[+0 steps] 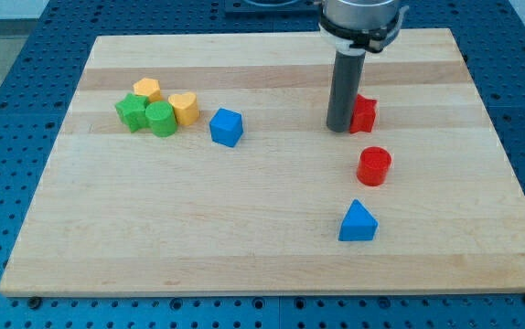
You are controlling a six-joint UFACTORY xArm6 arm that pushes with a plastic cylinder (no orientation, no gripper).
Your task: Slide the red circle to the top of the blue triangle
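The red circle (373,166) lies on the wooden board at the view's right of centre. The blue triangle (358,222) lies just below it, slightly to the left, with a small gap between them. My tip (339,128) rests on the board above the red circle, to its upper left. The rod stands right against the left side of another red block (365,113), whose shape is partly hidden by the rod.
A blue cube (227,126) sits left of centre. At the upper left is a cluster: a yellow block (147,90), a yellow heart (185,108), a green star-like block (132,111) and a green round block (161,119). The board's (244,228) edges border blue flooring.
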